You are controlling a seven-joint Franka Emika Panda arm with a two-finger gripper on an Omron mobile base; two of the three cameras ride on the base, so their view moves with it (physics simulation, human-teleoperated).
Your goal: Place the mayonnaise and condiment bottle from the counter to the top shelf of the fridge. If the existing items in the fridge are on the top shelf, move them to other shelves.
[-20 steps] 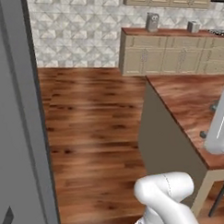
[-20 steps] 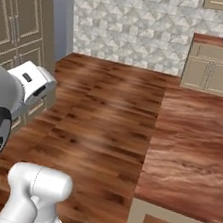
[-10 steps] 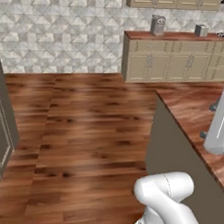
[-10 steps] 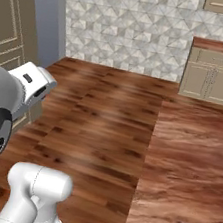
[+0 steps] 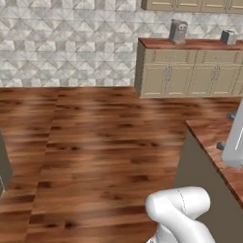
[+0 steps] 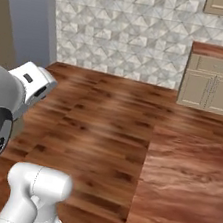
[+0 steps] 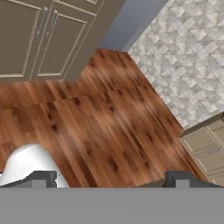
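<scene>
Hovering over bare wood floor (image 7: pixel 100 127), the hand (image 7: pixel 109 177) is spread wide, holding nothing.

Wood plank floor (image 5: pixel 92 142), patterned tile wall (image 5: pixel 67 36), grey appliance (image 5: pixel 177 32) on far beige cabinets (image 5: pixel 190 79)

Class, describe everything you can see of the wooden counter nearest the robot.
The broad reddish-brown wood-grain counter fills the lower right of the right base view; in the left base view it appears as a corner at the right edge. Its top looks flat and glossy, with a plain dark grey side panel below. The white robot arm overlaps it.
</scene>
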